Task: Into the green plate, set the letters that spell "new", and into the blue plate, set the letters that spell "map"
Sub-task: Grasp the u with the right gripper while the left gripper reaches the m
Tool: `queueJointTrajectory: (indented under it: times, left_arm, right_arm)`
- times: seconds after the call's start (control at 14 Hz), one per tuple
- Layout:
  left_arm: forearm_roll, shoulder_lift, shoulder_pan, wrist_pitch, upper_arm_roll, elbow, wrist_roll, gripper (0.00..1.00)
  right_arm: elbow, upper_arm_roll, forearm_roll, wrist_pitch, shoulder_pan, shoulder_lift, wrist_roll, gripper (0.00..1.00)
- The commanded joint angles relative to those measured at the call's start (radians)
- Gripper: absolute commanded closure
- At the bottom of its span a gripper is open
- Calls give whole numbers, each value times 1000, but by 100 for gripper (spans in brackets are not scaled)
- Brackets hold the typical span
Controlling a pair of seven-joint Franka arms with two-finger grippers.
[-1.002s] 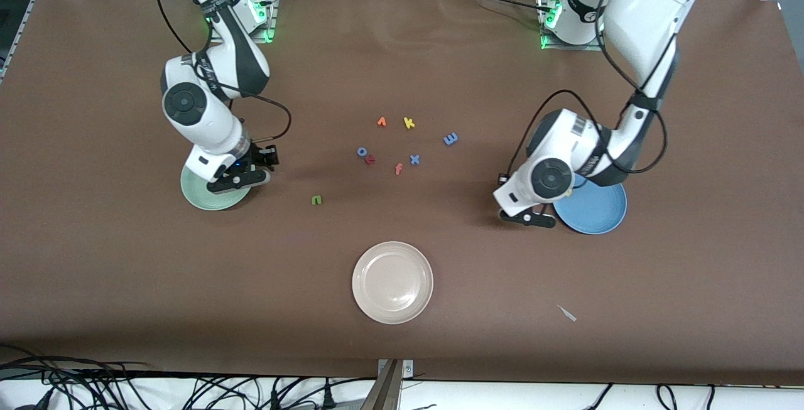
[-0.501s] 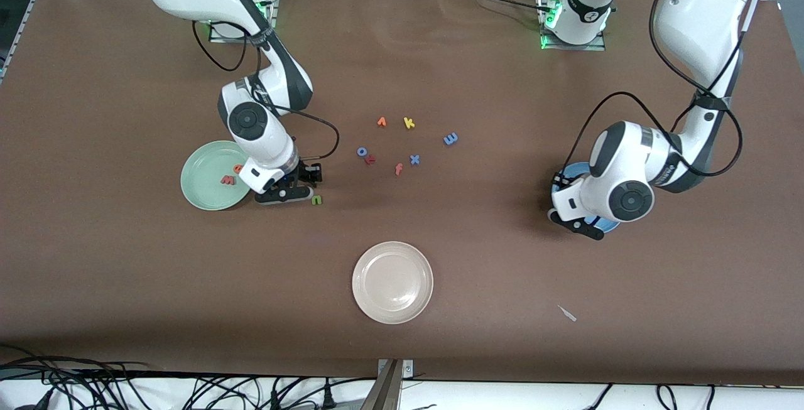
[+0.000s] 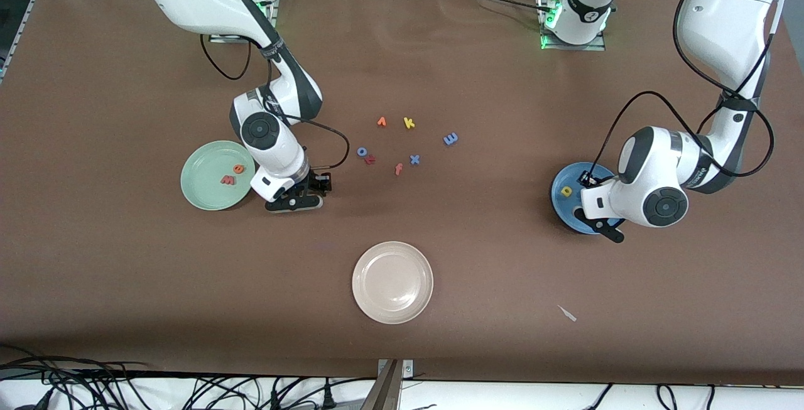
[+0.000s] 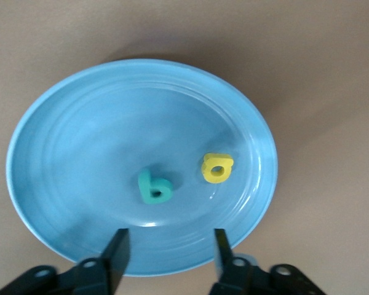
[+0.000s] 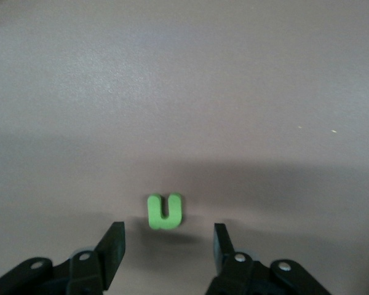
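While both stand open and empty, right tool (image 5: pixel 166 243) overhangs green n (image 5: pixel 165 211).

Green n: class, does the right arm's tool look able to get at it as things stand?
Probably yes. The right tool hangs open right over the green n, which lies alone on bare table, nothing between.

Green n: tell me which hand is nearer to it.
Right. The right hand hangs open just over the green n on the table; the left hand, also open, is over the blue plate at the left arm's end.
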Motion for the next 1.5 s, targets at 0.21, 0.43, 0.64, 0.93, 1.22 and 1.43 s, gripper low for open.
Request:
queueJointTrajectory:
  times: [0.21, 0.43, 0.64, 0.93, 1.22, 1.43]
  left_arm:
    - [-52, -40, -12, 8, -115, -59, -293, 0]
    - [-111, -106, -5, 120, -190, -185, -503, 0]
    - [-111, -177, -7, 287, -295, -344, -741, 0]
    - [-110, -203, -31, 434, -403, -430, -1042, 0]
    - [-108, -174, -128, 505, -400, -430, -1247, 0]
    - [-56, -122, -156, 534, -400, -421, -1382, 0]
  right_arm:
    - [26, -6, -3, 22, 19, 38, 30, 43]
    - [26, -6, -8, 27, 19, 38, 30, 59]
    - [25, -7, -8, 27, 18, 38, 22, 85]
    - [29, -24, -9, -46, 7, -2, -36, 87]
    - [29, -105, -9, -267, 7, -109, -212, 87]
    - [-24, -176, -9, -397, 5, -207, -333, 87]
